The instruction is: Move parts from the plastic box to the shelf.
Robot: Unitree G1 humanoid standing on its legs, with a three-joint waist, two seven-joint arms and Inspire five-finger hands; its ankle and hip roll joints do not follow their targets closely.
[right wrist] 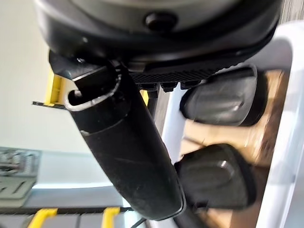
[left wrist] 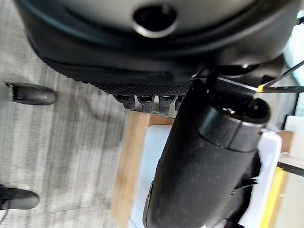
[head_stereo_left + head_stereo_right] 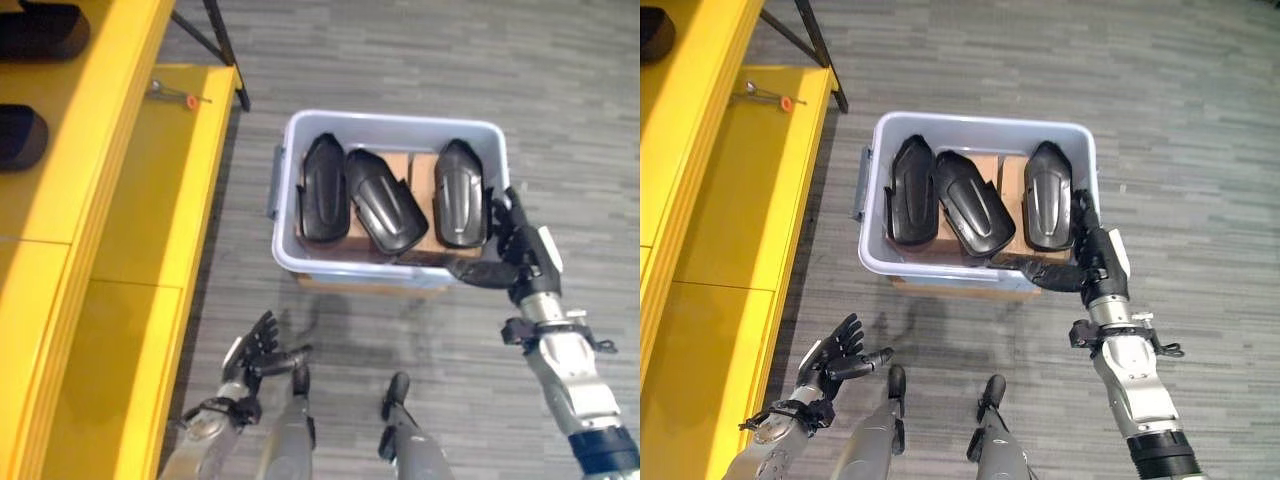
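Note:
A pale blue plastic box (image 3: 390,122) stands on a brown cardboard box and holds three black shell-shaped parts: left (image 3: 323,188), middle (image 3: 385,200) and right (image 3: 460,192), all lying on brown cardboard. My right hand (image 3: 520,245) is open at the box's near right corner, its fingers straight beside the right wall and its thumb (image 1: 128,156) stretched along the front rim. It holds nothing. Two of the parts (image 1: 223,95) show just past it in the right wrist view. Low on the left, my left hand (image 3: 258,350) hangs open and empty over the floor.
The yellow shelf (image 3: 150,200) runs along the left, close to the box. Two black parts (image 3: 20,135) lie on its upper level, and a screwdriver (image 3: 175,95) on the lower one. A black stand leg (image 3: 222,45) reaches the floor behind the shelf.

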